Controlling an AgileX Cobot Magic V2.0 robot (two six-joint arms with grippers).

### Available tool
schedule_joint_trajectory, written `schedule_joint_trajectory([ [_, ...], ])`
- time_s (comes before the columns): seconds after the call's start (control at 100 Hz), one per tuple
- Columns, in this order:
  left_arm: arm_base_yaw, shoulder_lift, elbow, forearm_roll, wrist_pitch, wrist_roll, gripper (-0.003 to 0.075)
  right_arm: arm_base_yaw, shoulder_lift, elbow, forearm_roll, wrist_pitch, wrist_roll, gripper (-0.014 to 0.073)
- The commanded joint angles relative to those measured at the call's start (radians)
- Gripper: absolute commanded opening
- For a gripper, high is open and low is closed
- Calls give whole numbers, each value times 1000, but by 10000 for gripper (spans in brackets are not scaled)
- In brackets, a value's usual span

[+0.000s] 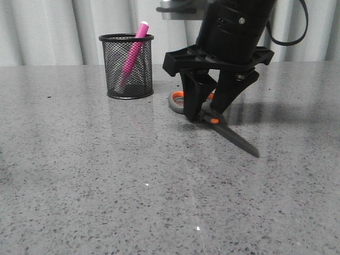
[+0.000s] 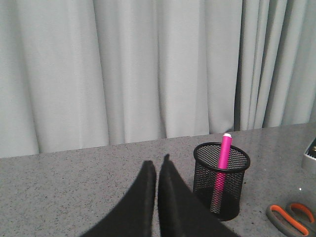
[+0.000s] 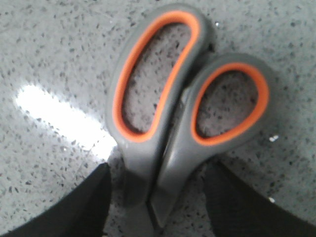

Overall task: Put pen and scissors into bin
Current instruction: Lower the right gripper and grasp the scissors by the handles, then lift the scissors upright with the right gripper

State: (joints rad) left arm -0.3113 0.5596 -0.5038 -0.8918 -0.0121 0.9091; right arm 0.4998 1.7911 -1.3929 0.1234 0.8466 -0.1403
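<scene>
The bin (image 1: pixel 126 85), a black mesh cup, stands at the back left with the pink pen (image 1: pixel 133 53) leaning inside it, white end up. The scissors (image 1: pixel 236 139) lie shut on the table to its right, blades pointing toward the front. My right gripper (image 1: pixel 203 114) is down over them, open, one finger on each side of the handle necks near the orange pivot; the right wrist view shows the scissors (image 3: pixel 148 163) between the fingers with gaps. My left gripper (image 2: pixel 157 165) is shut and empty, left of the bin (image 2: pixel 221 187), pen (image 2: pixel 223 158) and scissors handles (image 2: pixel 291 219).
Grey speckled table (image 1: pixel 106 186) with a pale curtain (image 1: pixel 53 26) behind its far edge. A metal object (image 2: pixel 311 157) shows at the edge of the left wrist view. The right arm's body (image 1: pixel 234 26) hangs above the scissors.
</scene>
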Motion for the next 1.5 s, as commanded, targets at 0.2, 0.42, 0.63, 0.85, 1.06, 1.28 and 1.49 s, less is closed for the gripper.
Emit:
schedule_joint_trajectory([
  [0.2, 2, 0, -24, -6, -52, -5, -19, 9, 13, -34, -25, -1, 6, 378],
  [0.42, 2, 0, -24, -6, -53, -5, -20, 10, 20, -34, -32, 28, 1, 19],
  [0.63, 2, 0, -24, -6, -53, -5, -20, 10, -20, -34, -32, 31, -6, -73],
  [0.85, 2, 0, -24, -6, -53, -5, -19, 10, -240, 43, 25, -222, -6, -73],
  [1.06, 2, 0, -24, -6, -53, -5, -20, 10, -441, 234, 67, -701, -6, -73],
  [1.28, 2, 0, -24, -6, -53, -5, -20, 53, -395, 244, 67, -1132, -6, -73],
  [1.49, 2, 0, -24, -6, -53, -5, -19, 93, -215, 206, 36, -1533, -6, -73],
])
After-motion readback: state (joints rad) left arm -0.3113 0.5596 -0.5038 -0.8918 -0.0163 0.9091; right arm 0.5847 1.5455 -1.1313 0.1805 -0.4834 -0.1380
